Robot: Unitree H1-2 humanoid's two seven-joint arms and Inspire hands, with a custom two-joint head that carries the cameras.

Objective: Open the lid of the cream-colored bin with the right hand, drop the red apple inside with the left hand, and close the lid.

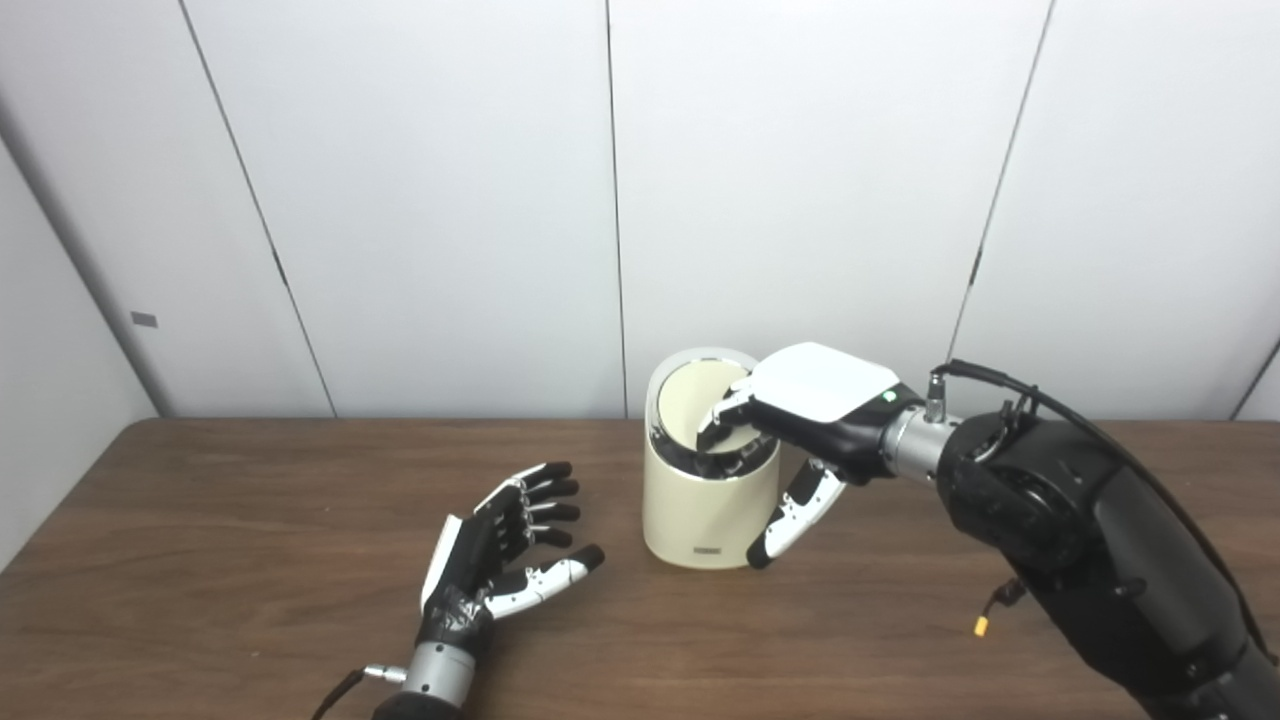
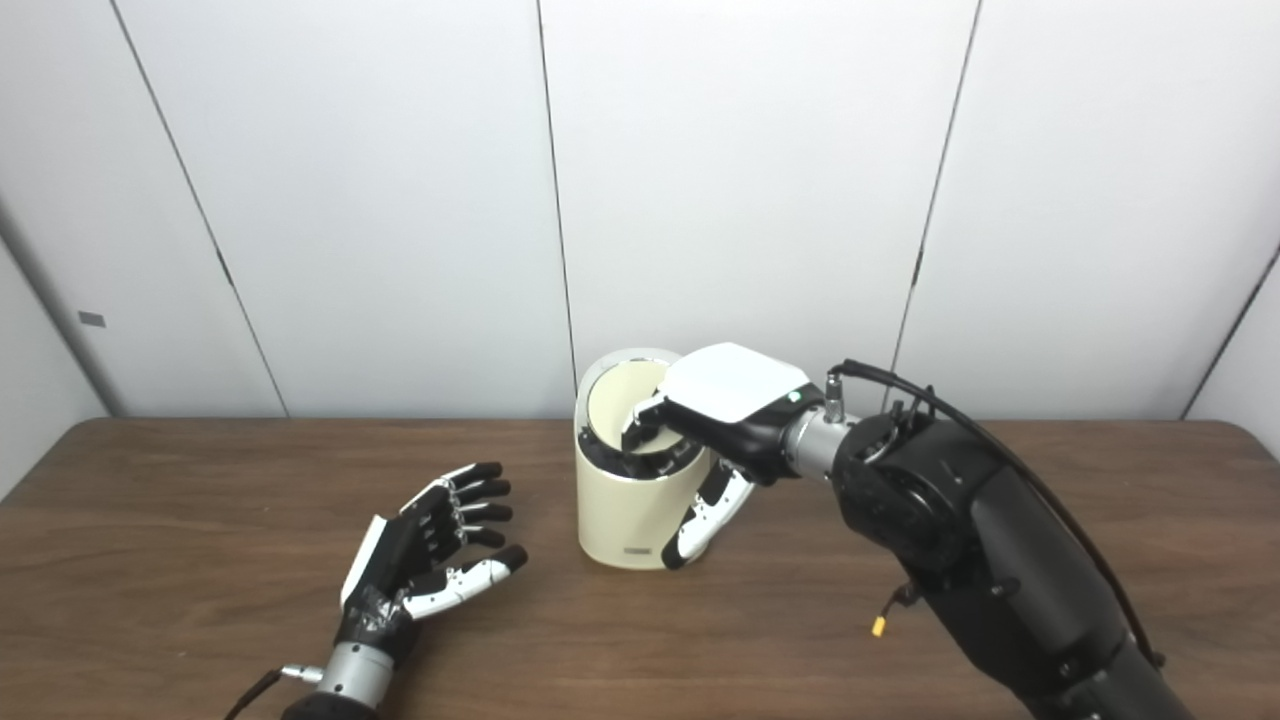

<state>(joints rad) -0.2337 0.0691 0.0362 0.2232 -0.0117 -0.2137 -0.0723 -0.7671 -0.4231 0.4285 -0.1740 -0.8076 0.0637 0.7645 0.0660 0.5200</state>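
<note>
The cream-colored bin [image 1: 700,510] stands upright at the middle of the table. Its round lid [image 1: 690,400] is pushed inward inside the silver rim. My right hand [image 1: 800,420] reaches over the bin from the right. Its curled fingertips [image 1: 722,418] press on the lid's lower part, and its thumb [image 1: 795,515] hangs down the bin's right side without gripping. My left hand [image 1: 505,555] is held open and palm up above the table, left of the bin, holding nothing. No red apple shows in either view.
The brown wooden table [image 1: 250,520] runs to a white panelled wall close behind the bin. My right forearm [image 1: 1080,540] and its cable cross the table's right side.
</note>
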